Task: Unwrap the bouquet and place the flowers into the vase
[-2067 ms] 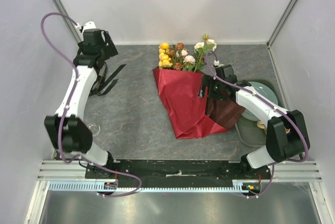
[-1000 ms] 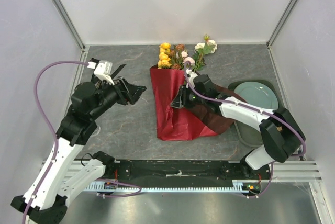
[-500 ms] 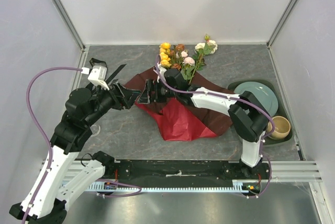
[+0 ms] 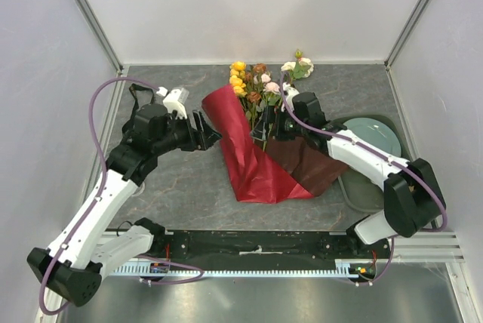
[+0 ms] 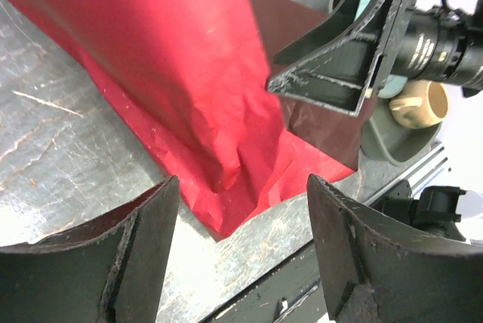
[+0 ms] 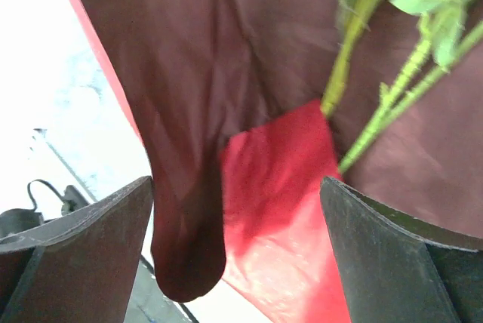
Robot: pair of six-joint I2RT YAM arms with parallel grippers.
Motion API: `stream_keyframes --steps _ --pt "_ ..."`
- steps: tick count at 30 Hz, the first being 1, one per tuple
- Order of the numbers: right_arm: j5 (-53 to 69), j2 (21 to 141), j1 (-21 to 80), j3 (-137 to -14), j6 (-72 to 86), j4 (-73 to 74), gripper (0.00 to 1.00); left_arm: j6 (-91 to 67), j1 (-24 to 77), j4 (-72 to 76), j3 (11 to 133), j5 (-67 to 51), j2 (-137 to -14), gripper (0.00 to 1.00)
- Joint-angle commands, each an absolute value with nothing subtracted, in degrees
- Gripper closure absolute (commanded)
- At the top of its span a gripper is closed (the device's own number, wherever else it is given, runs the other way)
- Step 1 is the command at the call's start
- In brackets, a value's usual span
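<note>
The bouquet lies unwrapped at the table's middle. Its flowers (image 4: 260,80), yellow, pink, cream and rust, point to the back wall, and their green stems (image 6: 355,74) run down onto the paper. The red wrapping paper (image 4: 245,149) is folded up on the left, with a darker maroon sheet (image 4: 306,163) spread to the right. My left gripper (image 4: 207,132) is open beside the red paper's (image 5: 173,59) left edge, touching nothing. My right gripper (image 4: 266,127) is open over the stems, and a maroon fold (image 6: 189,187) hangs loose between its wide jaws. The vase does not show.
A pale green plate (image 4: 383,136) sits on a dark tray at the right, partly under my right arm. A beige mug (image 5: 415,104) stands on that tray. A black ribbon loop (image 4: 136,90) lies at the back left. Walls close in on three sides.
My right gripper has risen, still open, over the stems. The red flap now stands folded at the left. My left gripper has moved toward it.
</note>
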State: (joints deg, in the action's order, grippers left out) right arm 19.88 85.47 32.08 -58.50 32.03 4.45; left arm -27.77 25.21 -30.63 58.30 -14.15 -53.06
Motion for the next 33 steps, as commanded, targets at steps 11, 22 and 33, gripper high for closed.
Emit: stream_keyframes --steps 11,22,33 --pt "26.20 96.76 45.60 -65.72 36.82 -4.74 0.02 -27.78 25.31 -26.45 56.77 -11.87 -43.79 0.27" --pt "21.01 106.79 56.69 -78.84 36.39 -0.10 0.02 -28.12 25.22 -31.47 58.10 -5.72 -39.90 0.26" --pt "15.73 91.50 46.25 -66.90 31.20 7.29 0.02 -29.09 25.31 -30.24 56.43 -10.63 -47.10 0.26"
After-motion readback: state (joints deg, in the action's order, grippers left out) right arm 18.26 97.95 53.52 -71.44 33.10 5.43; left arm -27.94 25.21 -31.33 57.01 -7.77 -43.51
